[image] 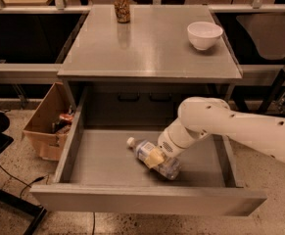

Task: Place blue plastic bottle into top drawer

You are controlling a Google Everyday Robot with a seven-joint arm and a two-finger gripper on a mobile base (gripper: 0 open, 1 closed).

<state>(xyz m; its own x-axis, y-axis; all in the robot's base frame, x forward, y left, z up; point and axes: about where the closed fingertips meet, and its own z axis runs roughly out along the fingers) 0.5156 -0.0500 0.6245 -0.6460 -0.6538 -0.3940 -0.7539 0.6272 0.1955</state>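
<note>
Reaching in from the right edge of the desk (147, 48), the gripper (154, 156) hangs low inside the open top drawer (132, 199), its fingers loosening around the middle of the blue plastic bottle (142, 150); the bottle sits mid-drawer, nearer the front edge, its long axis slanting, white cap toward the back-left corner; whether it touches the drawer floor I cannot tell; letting go is already under way.
</note>
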